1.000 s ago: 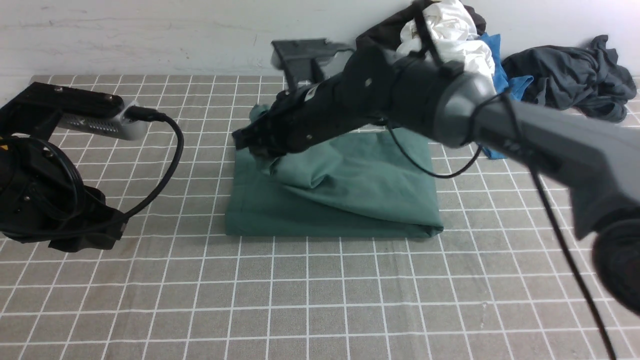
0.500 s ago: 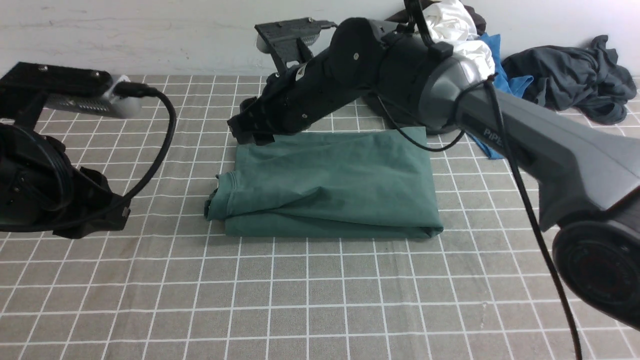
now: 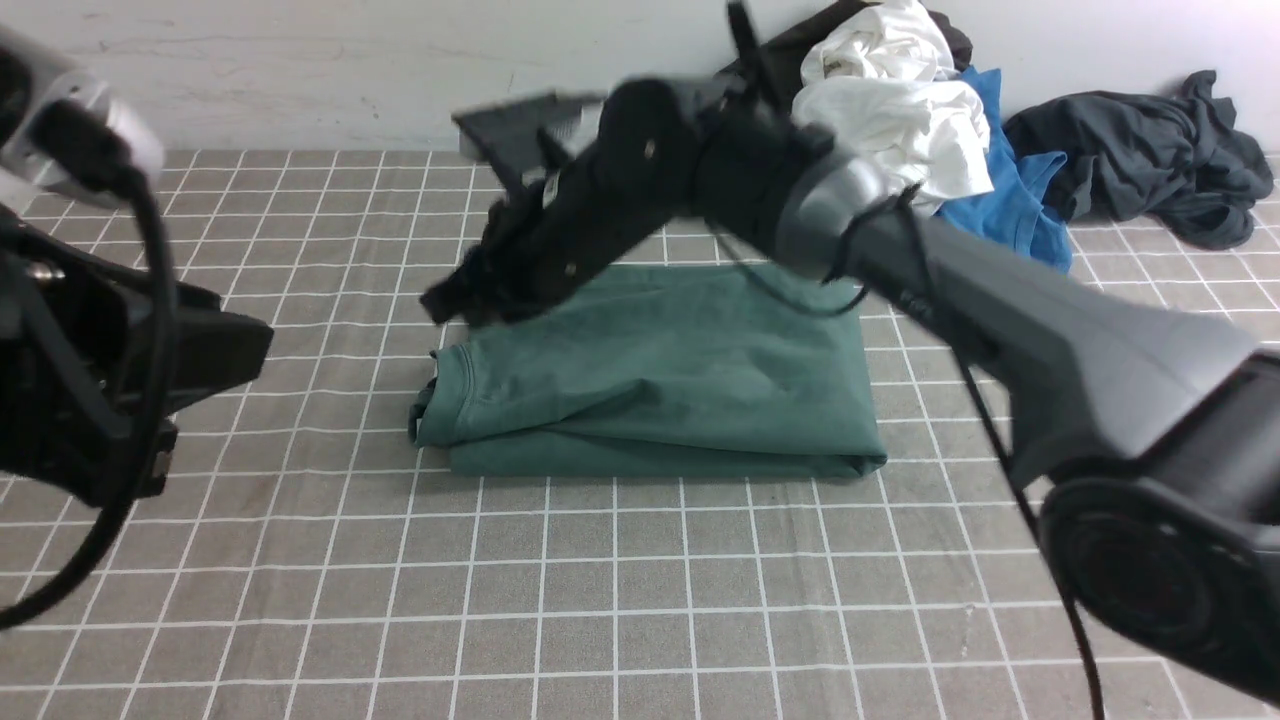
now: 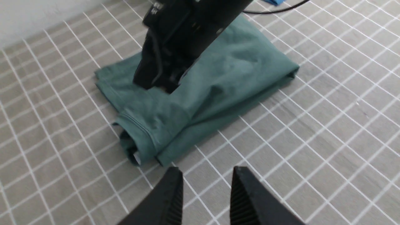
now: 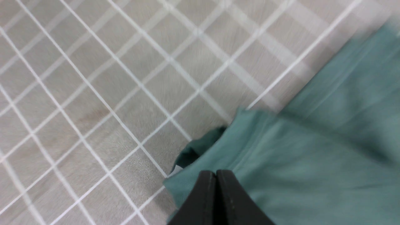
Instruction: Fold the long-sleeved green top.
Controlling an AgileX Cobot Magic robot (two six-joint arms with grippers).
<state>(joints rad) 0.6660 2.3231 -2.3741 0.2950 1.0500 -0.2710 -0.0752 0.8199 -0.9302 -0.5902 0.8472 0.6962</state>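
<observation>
The green long-sleeved top [image 3: 660, 380] lies folded into a flat rectangle in the middle of the gridded table, its ribbed collar at the left end [image 4: 137, 137]. My right arm reaches across it from the right. The right gripper [image 3: 440, 303] hovers over the top's left edge, shut with nothing between its fingers [image 5: 216, 172], and green cloth [image 5: 312, 156] lies below it. My left gripper [image 4: 207, 170] stands open over bare table just short of the top's collar corner, holding nothing. In the front view the left arm [image 3: 100, 380] fills the left edge.
A heap of clothes sits at the back right against the wall: a white garment [image 3: 890, 80], a bright blue T-shirt [image 3: 1005, 205] and a dark grey garment [image 3: 1140, 150]. The gridded cloth [image 3: 640, 600] covers the table.
The right gripper let go of the raised green layer, which dropped flat. It then swung left past the top's edge and shut. The left arm rose and came nearer the camera.
</observation>
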